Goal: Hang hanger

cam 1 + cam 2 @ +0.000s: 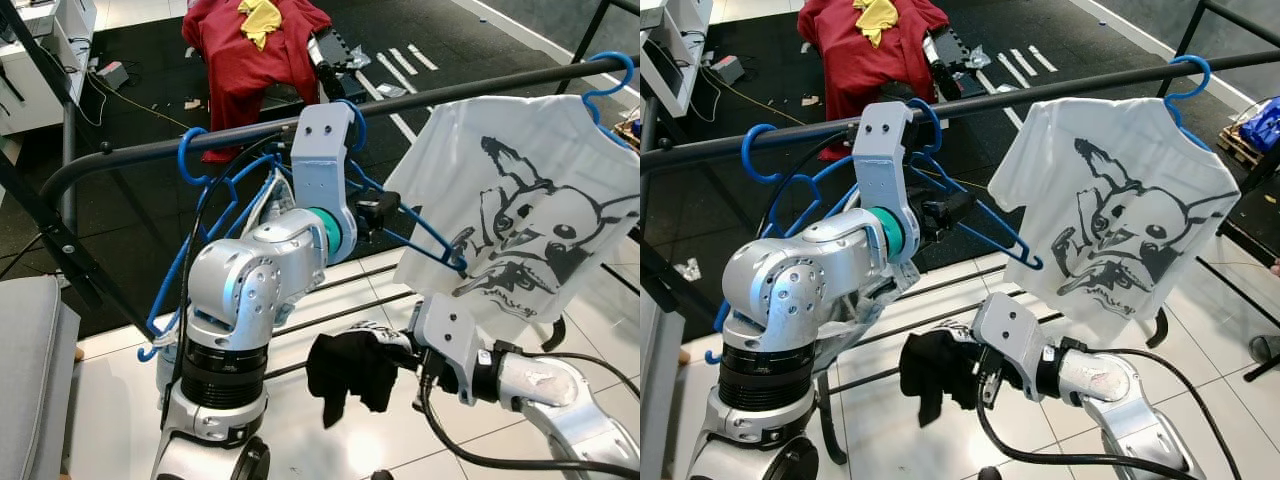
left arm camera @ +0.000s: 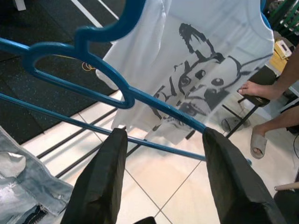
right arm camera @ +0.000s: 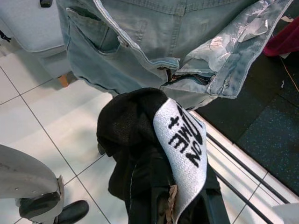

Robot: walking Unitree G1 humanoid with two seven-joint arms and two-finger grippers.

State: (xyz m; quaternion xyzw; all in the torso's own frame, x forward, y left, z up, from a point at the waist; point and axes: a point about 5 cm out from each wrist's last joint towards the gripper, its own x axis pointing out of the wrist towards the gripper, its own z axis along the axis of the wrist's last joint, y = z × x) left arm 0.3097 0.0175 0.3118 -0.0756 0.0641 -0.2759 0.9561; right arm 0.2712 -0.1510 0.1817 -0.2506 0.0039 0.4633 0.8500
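An empty blue hanger (image 1: 425,238) hangs tilted by the black rail (image 1: 480,88), among other blue hangers (image 1: 190,155). My left gripper (image 2: 163,135) is raised to it and open. The hanger's lower bar (image 2: 154,144) runs across just beyond the two fingertips, which do not grip it. Lower down, over the tiled floor, my right gripper (image 3: 173,186) is shut on a black garment (image 1: 345,372) with a white printed label (image 3: 182,135). A white T-shirt with a cartoon print (image 1: 525,215) hangs on a blue hanger (image 1: 610,80) at the rail's right end. Light-blue jeans (image 3: 159,42) hang behind the black garment.
A red cloth (image 1: 250,50) is draped over a stand on the dark floor beyond the rail. A person's sandalled feet (image 2: 259,142) rest by the T-shirt. A grey cushion (image 1: 30,370) lies at the near left, and the rack's black leg (image 1: 70,260) slants down on the left.
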